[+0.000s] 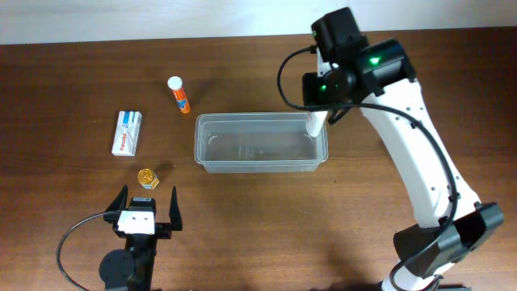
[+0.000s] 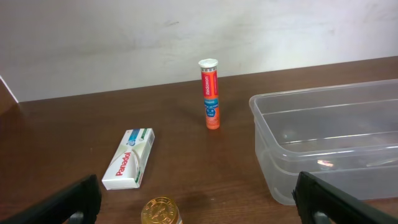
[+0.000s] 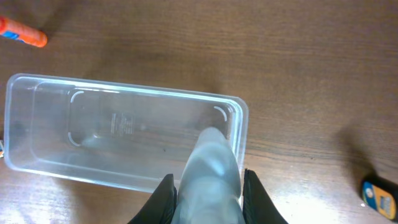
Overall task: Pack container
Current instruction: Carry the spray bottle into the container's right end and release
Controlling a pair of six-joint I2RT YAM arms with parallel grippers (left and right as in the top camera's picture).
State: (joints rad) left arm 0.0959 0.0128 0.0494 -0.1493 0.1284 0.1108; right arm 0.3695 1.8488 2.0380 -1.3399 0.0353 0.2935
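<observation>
- Container sits at the middle of the brown table, long side running left to right, clear enough that I see the wood grain through its floor.
- My right gripper is up over the right end of the container, and its two fingers are pinching a pale cylinder between them.
- That cylinder is blurred in the right wrist view; I'd call it a whitish bottle or tube, but I can't read more than that.
- From overhead, its lower end points down just inside the container's right wall; whether it touches the floor, I can't tell.
- My left gripper is held up over the near edge of the table, well to the left of the container, fingers spread wide with nothing between them.
- Just ahead of those spread fingers stands a small gold-capped jar, apart from both fingertips.
- Further out on the left lies a white Panadol box, flat on the table.
- An orange tube with a white cap stands upright beyond the container's far left corner, near it but not touching.
- In the left wrist view the box, jar and tube all stand outside the container, to its left.
</observation>
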